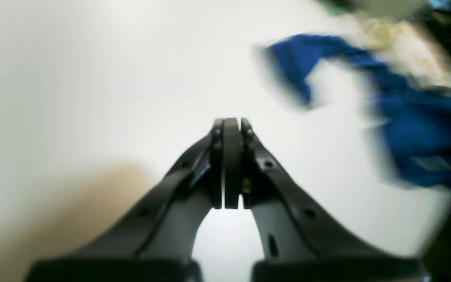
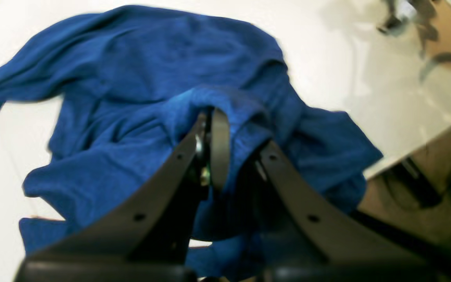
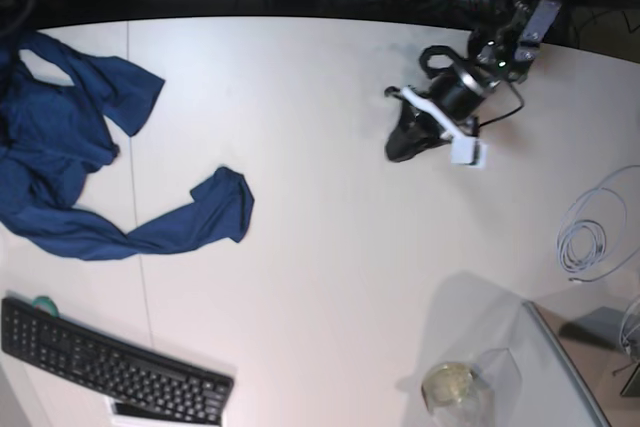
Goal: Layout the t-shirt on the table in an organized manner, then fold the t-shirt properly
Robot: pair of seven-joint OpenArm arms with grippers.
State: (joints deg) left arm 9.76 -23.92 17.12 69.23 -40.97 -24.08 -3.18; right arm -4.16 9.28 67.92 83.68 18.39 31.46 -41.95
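Plain navy t-shirt bunched on white table, no readable writing

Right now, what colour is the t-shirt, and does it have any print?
Plain navy blue, no print visible. The t-shirt shows best in the right wrist view.

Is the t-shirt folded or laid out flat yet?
Neither. The t-shirt lies crumpled at the table's edge, one sleeve trailing out.

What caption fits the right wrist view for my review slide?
Right gripper shut on a bunched fold of the crumpled navy t-shirt lying near the white table edge.
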